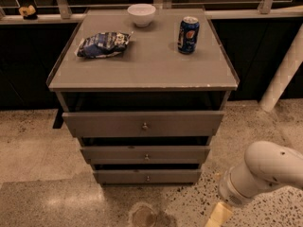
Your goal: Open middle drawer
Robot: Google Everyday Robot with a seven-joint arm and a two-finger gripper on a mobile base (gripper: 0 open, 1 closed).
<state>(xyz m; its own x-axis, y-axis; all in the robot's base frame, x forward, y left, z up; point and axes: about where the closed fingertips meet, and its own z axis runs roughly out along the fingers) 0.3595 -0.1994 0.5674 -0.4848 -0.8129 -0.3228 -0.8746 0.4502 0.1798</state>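
Note:
The grey cabinet has three stacked drawer fronts, each with a small round metal knob. The middle drawer (145, 154) sits between the larger top front (143, 124) and the smallest bottom front (147, 176); its knob (146, 157) is at its centre. My gripper (217, 216) is at the bottom right, low by the floor, right of and below the drawers, apart from them. Only a beige finger part shows beneath the white arm (265, 173).
On the cabinet top (142, 60) lie a blue chip bag (102, 44), a white bowl (141, 14) and a blue soda can (188, 34). A white post (284, 70) stands at the right. Speckled floor (42, 174) lies in front, with a round mark (143, 216).

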